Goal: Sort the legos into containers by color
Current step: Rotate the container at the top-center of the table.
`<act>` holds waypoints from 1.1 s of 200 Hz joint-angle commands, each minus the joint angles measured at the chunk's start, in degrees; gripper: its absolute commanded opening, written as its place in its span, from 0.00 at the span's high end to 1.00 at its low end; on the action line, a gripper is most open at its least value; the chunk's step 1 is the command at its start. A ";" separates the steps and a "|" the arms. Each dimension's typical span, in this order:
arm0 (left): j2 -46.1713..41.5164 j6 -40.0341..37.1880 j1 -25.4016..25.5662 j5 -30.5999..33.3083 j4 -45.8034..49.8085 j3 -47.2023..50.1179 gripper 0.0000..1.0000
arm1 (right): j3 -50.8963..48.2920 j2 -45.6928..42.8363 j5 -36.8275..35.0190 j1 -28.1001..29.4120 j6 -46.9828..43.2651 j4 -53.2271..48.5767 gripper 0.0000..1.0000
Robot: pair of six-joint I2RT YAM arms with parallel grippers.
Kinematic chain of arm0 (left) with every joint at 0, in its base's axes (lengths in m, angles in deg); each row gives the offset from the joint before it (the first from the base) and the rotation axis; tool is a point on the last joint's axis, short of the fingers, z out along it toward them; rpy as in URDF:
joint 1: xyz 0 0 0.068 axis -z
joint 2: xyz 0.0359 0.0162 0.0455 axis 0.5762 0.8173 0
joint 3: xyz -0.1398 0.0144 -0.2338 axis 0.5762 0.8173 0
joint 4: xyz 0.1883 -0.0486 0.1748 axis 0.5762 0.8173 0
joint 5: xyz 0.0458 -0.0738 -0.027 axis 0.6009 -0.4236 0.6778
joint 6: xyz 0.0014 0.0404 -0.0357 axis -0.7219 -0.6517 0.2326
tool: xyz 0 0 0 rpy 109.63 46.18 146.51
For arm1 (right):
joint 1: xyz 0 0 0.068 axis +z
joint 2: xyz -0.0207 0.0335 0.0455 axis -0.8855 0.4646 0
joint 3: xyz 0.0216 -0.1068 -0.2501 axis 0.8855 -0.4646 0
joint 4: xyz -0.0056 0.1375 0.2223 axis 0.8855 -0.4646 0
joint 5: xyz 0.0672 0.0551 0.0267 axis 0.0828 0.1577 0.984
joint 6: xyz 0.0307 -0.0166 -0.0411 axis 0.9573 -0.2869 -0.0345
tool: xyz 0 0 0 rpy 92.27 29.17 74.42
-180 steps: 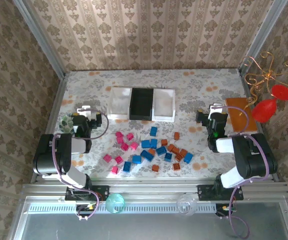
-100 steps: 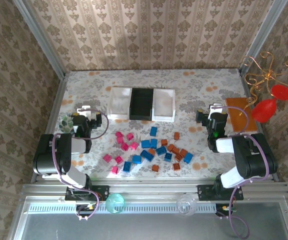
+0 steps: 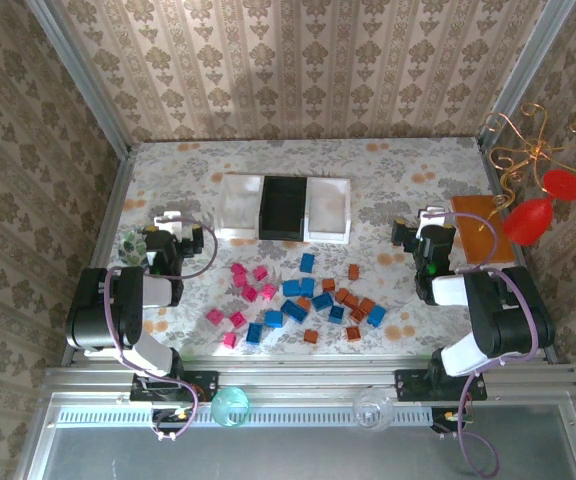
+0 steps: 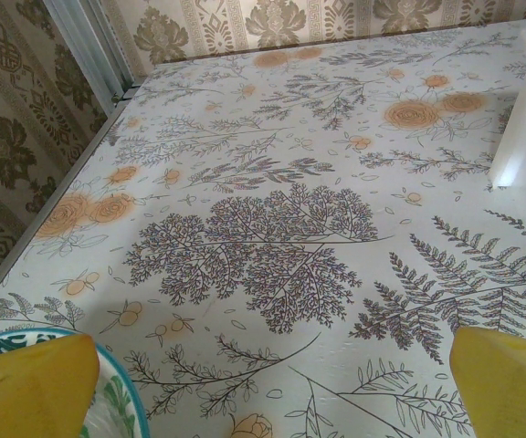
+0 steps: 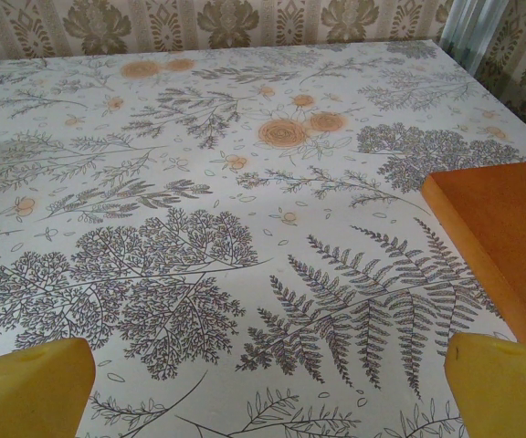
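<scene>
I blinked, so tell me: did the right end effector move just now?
No. In the top view the right end effector sits at the same spot beside the orange board as before.

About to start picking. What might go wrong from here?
1. Blue and orange-brown legos lie packed together; a wide pincer may pinch two colours at once.
2. The left pincer sits by the patterned bowl; swinging out may knock it.
3. The right pincer is beside the orange board; it may clip its edge.
</scene>
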 commanded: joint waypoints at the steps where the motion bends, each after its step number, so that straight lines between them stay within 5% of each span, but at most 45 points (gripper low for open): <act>1: -0.06 0.43 -0.31 -0.70 1.34 -1.31 0.00 | 0.83 0.43 0.11 -0.27 0.78 1.37 0.00; 128: -0.37 0.46 -0.19 -0.28 0.59 -0.86 0.00 | 0.83 0.34 0.25 -0.31 0.87 1.17 0.00; 167: -14.36 -3.01 5.43 8.80 13.63 -2.51 0.00 | 1.77 -1.41 -0.56 0.14 0.60 -1.84 0.00; 201: -22.10 8.12 6.20 10.62 14.09 -1.84 0.00 | 2.00 -1.18 -0.02 -0.01 0.76 -2.15 0.00; 220: -24.95 10.93 6.15 10.95 12.76 -1.76 0.00 | 2.88 -1.28 6.90 -2.45 1.05 -3.98 0.00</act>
